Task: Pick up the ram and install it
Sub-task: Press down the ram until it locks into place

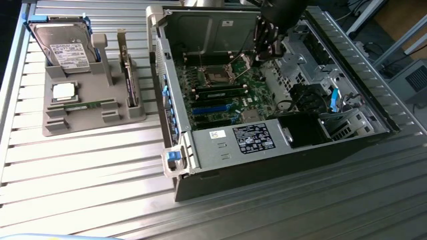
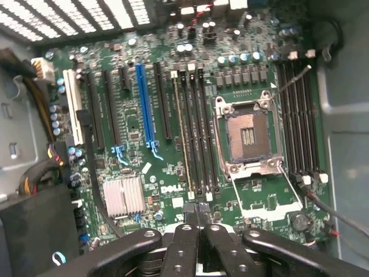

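A ram (image 1: 83, 105), a thin green stick, lies flat on the grey fixture (image 1: 87, 122) at the exterior view's left, outside the case. My gripper (image 1: 268, 52) hangs inside the open computer case, above the far part of the motherboard and well away from that stick. In the wrist view the gripper (image 2: 196, 210) has its black fingers (image 2: 185, 231) pressed together with nothing visible between them. It is over the end of a bank of long memory slots (image 2: 196, 133). The slot (image 2: 182, 133) nearest the blue connector shows a pale edge along its length. I cannot tell whether a stick sits in it.
The fixture also carries a hard drive (image 1: 63, 50), a square silver processor chip (image 1: 65, 91) and an upright expansion card (image 1: 127, 75). Beside the memory slots the processor socket (image 2: 248, 135) stands open, its thin levers raised. The case walls (image 1: 175, 90) and the power supply (image 1: 253, 137) hem in the board.
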Available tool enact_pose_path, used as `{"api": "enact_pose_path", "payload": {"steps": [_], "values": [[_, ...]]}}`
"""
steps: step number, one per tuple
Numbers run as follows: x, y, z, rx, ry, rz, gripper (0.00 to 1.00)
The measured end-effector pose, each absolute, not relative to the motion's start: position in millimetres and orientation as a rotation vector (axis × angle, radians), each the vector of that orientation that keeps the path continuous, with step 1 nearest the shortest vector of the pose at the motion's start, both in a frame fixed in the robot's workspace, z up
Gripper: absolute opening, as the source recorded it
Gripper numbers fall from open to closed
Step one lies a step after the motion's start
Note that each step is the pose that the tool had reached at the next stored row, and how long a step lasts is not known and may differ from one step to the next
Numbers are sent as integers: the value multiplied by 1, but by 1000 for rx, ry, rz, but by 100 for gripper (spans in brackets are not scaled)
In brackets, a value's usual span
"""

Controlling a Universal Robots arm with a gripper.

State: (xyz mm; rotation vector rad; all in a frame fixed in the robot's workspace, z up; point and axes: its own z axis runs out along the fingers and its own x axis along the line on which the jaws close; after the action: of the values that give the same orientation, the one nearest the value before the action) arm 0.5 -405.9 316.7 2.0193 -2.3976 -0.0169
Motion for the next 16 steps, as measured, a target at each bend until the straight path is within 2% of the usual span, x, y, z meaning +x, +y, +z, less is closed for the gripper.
{"api": "enact_pose_path", "payload": {"steps": [16], "values": [[0,-406,313,1634,-2671,-9,11]]}}
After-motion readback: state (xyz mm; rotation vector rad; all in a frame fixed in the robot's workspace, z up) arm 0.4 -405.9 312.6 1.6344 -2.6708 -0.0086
